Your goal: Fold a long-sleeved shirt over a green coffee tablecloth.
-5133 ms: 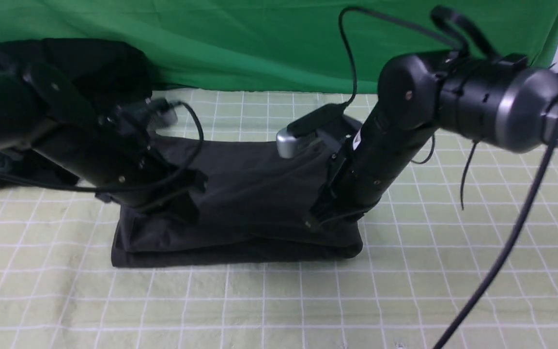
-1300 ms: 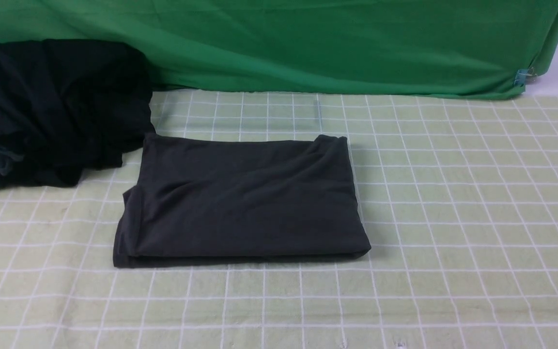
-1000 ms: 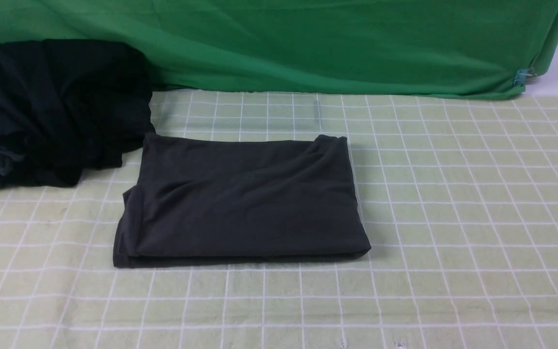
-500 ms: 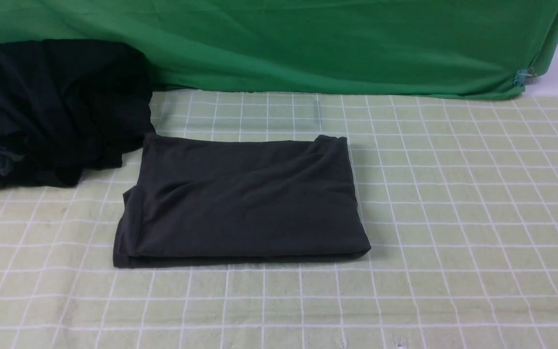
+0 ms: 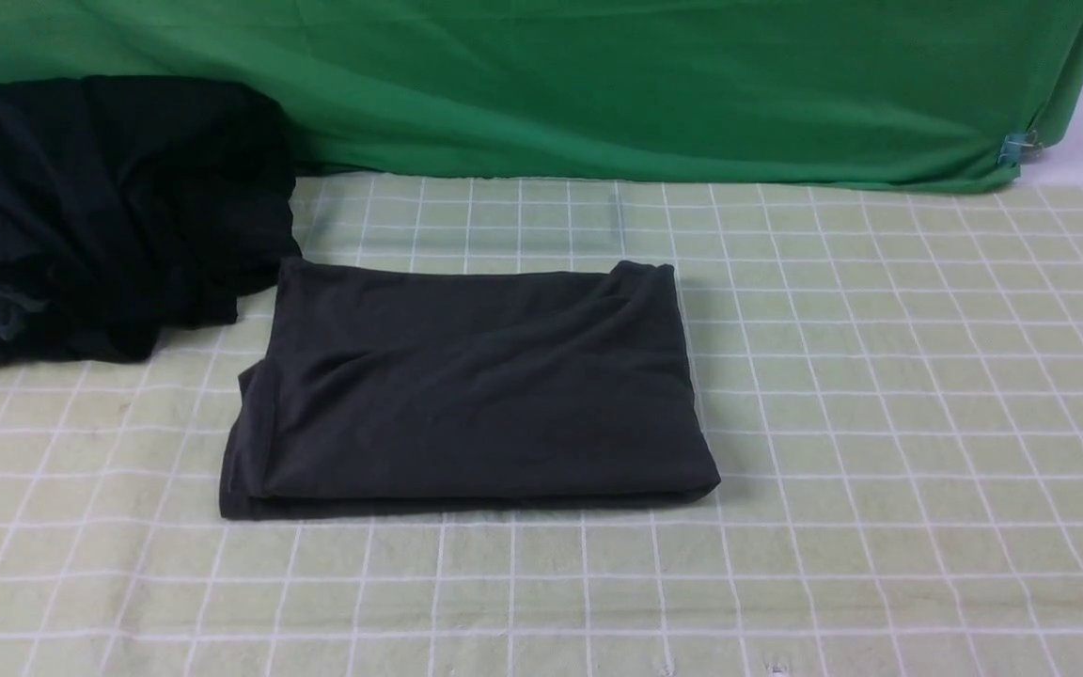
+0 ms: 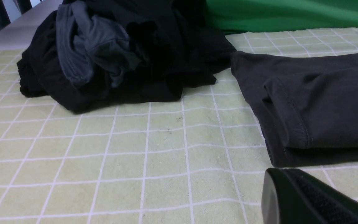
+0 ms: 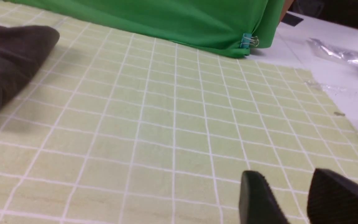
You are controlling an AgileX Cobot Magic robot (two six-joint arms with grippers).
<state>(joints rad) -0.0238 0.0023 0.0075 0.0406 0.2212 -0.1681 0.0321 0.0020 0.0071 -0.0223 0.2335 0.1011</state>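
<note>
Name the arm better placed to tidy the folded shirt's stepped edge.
Left, probably. The left gripper sits shut just off the long-sleeved shirt where its layers step; the right gripper, jaws apart and empty, hovers over bare green coffee tablecloth farther away.

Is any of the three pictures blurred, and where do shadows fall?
Front view: sharp, even light, a soft shadow beside the long-sleeved shirt. Left wrist view: sharp, but the left gripper is blurred. Right wrist view: slightly soft overall; the right gripper is out of focus.

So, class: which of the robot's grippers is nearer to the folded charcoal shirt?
The left. The left gripper sits just off the long-sleeved shirt, by its corner. The right gripper is well off to the shirt's other side, with open green coffee tablecloth between them.
</note>
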